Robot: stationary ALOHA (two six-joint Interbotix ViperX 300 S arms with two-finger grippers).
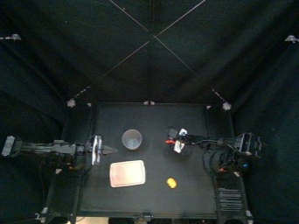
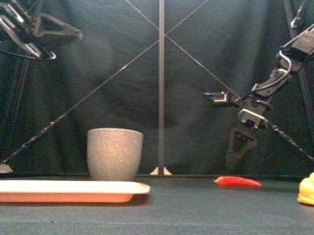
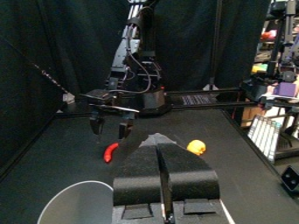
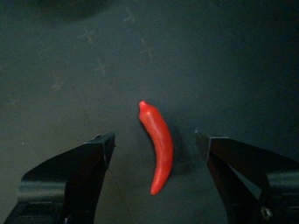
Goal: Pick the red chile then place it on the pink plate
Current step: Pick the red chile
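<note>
The red chile (image 4: 156,147) lies flat on the black table, also seen low in the front view as the chile (image 2: 238,181). My right gripper (image 2: 240,147) hangs open a little above it, one jaw on each side of the chile in the right wrist view and neither touching it. The flat pink plate (image 2: 68,190) sits at the front left; from above the plate (image 1: 126,172) is apart from the right gripper (image 1: 177,142). My left gripper (image 3: 163,171) is shut and empty, held at the table's left (image 1: 100,151).
A tall grey speckled cup (image 2: 114,153) stands behind the plate, left of the chile. A yellow toy (image 1: 170,183) lies near the front, right of the plate and nearer the front than the chile.
</note>
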